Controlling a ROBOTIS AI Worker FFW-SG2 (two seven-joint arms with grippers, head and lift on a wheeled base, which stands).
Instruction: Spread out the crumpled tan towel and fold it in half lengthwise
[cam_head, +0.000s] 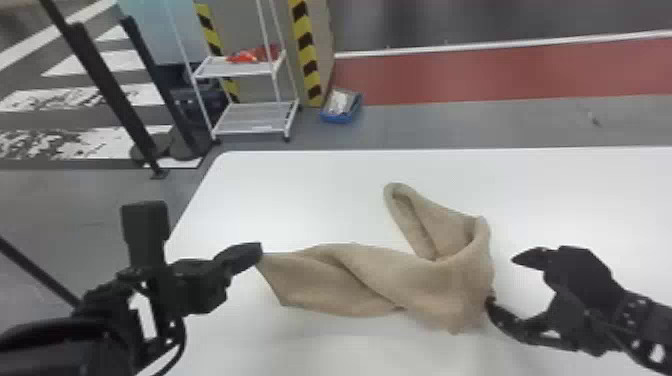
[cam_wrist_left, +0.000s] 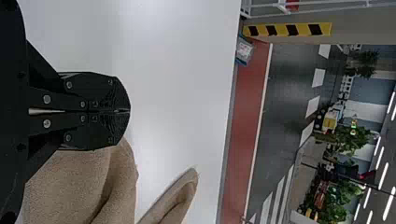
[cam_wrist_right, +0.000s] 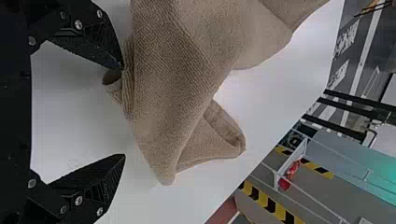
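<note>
— What do the grippers have?
— The left gripper (cam_head: 257, 250), left of centre in the head view, is closed tight on a corner of the tan towel (cam_head: 370, 280). The right gripper (cam_head: 501, 281), towards the lower right, has its fingers spread wide and grips nothing; one fingertip lies right by the cloth's right edge. Whether it touches, I can't tell.
— And the cloth?
— In the middle, on the white table (cam_head: 300, 200). It's twisted from that held corner across to a bunched right end, with a looped fold sticking up towards the top.
— So which step is this?
— Spreading, I'd say, and early in it. The lengthwise fold has to wait.
— Next move?
— The right gripper needs a free corner or edge at the bunched end, one layer if possible. Then both can draw apart and shake the twist out. Pinch two layers and the crumple likely stays in.
</note>
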